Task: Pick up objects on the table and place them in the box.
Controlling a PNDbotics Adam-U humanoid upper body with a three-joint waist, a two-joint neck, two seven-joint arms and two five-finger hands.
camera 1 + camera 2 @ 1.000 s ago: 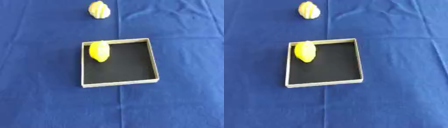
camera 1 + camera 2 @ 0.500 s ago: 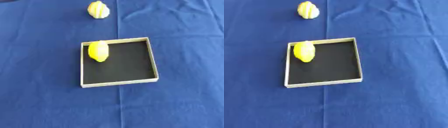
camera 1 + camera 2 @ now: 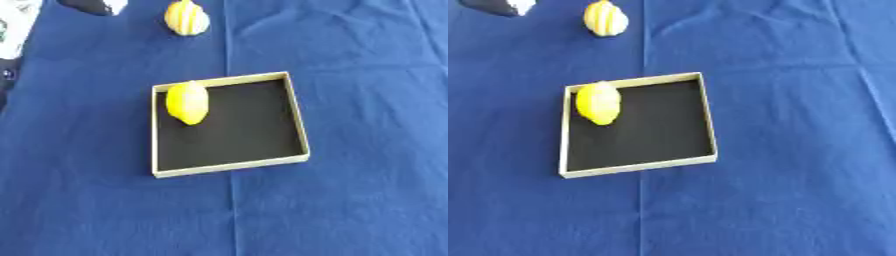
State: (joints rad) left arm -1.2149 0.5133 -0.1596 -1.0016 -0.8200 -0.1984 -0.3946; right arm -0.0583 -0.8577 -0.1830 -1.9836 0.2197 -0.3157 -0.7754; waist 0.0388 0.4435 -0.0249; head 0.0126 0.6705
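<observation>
Table (image 3: 350, 210) covered in blue cloth, with faint creases and a fold line running near to far. Toward the middle of the table: a shallow rectangular box (image 3: 302, 131), pale rim, black floor, sitting slightly askew. Inside it, in the far left corner: one yellow lemon (image 3: 187, 102), lying near the left wall and touching or nearly touching the far wall. Beyond the box, well apart from it, near the table's far edge: a second rounded yellow object with pale stripes (image 3: 186, 18), resting on the cloth. At the far left corner: a dark shape with a white end (image 3: 94, 5), just left of the striped object and apart from it; what it is, and whether any fingers there are open or closed, cannot be told.
</observation>
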